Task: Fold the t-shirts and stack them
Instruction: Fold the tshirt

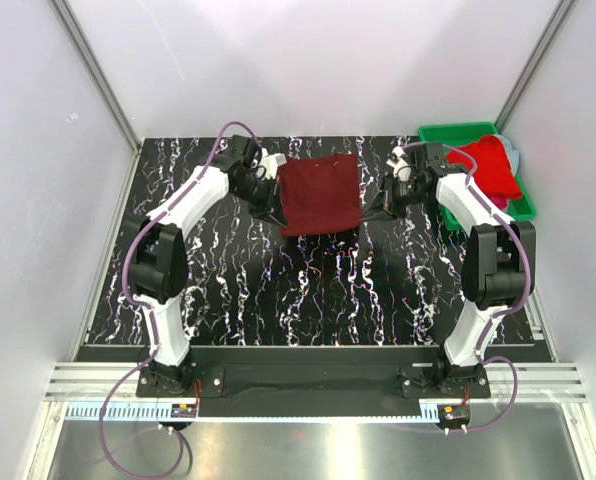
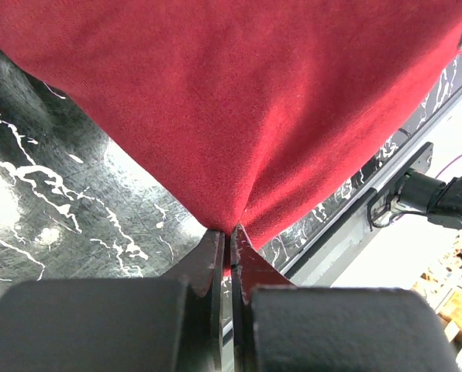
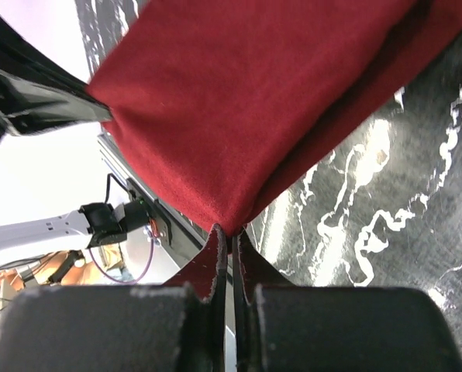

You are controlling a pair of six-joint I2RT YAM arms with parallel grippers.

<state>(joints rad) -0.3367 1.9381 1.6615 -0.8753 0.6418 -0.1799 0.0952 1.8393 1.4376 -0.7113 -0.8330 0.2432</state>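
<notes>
L gripper (image 2: pixel 229 234) jaws are fully pinched, no gap, clamped on an edge of the dark maroon t-shirt (image 1: pixel 320 193). R gripper (image 3: pixel 232 232) is the same deal, pinched tight on the opposite edge. The shirt's spread betw the two arms over the far-middle of the black marbled table (image 1: pixel 308 290). A bright red t-shirt (image 1: pixel 493 165) sits in the green bin (image 1: pixel 448 133) at the far right corner, w/ a bit hanging over the rim.

White arms (image 1: pixel 200 195), black joints, purple cables (image 1: pixel 233 124)
</notes>
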